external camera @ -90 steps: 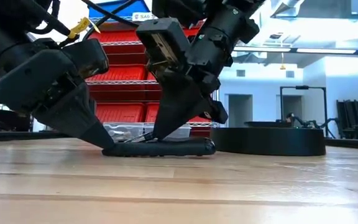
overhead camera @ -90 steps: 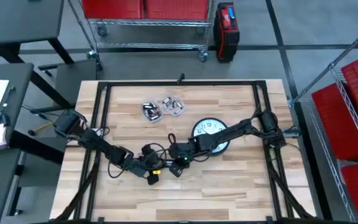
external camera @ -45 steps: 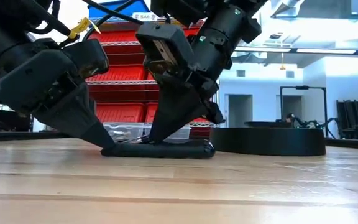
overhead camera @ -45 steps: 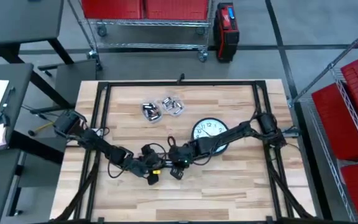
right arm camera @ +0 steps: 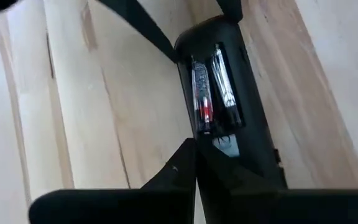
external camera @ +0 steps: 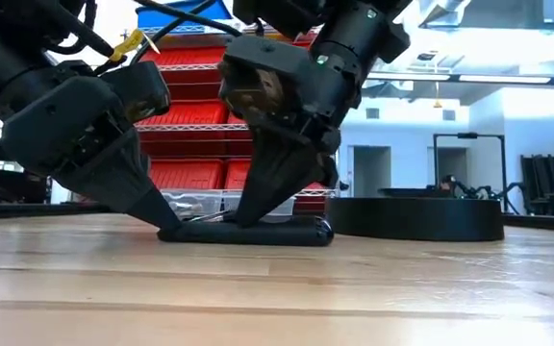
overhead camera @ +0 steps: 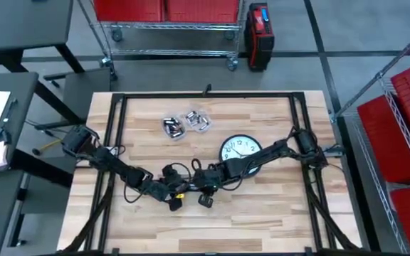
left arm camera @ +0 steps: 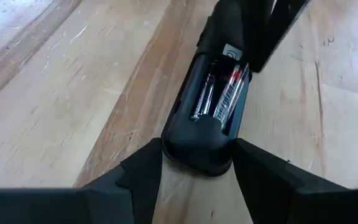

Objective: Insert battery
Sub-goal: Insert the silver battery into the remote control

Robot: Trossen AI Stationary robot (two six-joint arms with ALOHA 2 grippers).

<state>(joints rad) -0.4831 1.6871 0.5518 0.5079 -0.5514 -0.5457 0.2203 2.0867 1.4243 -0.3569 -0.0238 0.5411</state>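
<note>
Two slim silver-and-red cylindrical batteries (left arm camera: 219,93) lay side by side in the open compartment of a long black plastic remote control (left arm camera: 210,118), their axes running along the remote's own long axis. The remote lay flat on the pale wooden worktop (overhead camera: 262,206), near its front middle, between the two arms.

Left claw (left arm camera: 194,165): fingers spread, straddling one rounded end of the remote, one finger on each flank, touching or very nearly so. Judged to be bracing the housing rather than gripping it. The remote's long axis ran straight away from this claw.

Right claw (right arm camera: 196,163): fingers drawn together to a single point, holding nothing, tip pressed down at the compartment from the opposite end, just beside the battery ends. In the low view both claws slanted steeply down to the remote and met it from opposite sides.

Both arms reached inward and low, the left from the worktop's left edge, the right from the right edge, passing over a round black-rimmed wall clock (overhead camera: 239,151) lying face up. Two clear plastic battery packs (overhead camera: 186,122) sat close together, toward the back.

Judgement: batteries appeared seated or nearly so; whether fully pressed home could not be told. The right claw was the nearer to the cells.
</note>
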